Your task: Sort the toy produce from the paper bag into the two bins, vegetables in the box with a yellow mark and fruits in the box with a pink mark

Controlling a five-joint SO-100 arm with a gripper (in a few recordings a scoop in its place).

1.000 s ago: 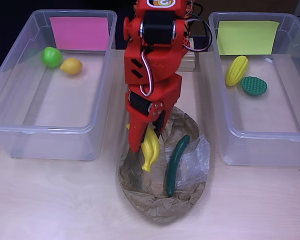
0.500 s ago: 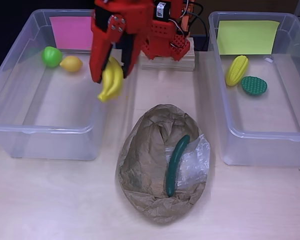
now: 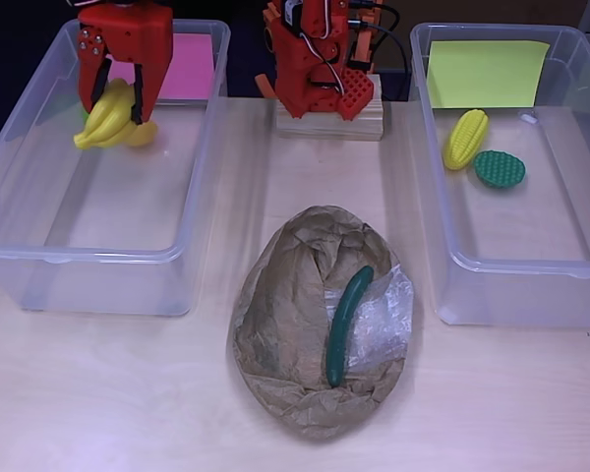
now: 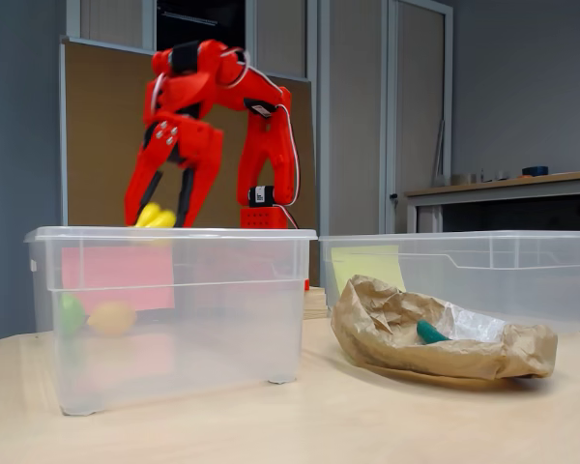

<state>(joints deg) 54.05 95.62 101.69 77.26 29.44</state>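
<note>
Banana is clamped between the jaws of the red gripper and held above the pink-marked bin, over the lemon. Cucumber is left on the paper bag on the desk.

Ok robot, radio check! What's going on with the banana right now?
Gripper shut on the banana, held above the pink-marked bin. Cucumber waits on the paper bag. Nothing in the way.
</note>
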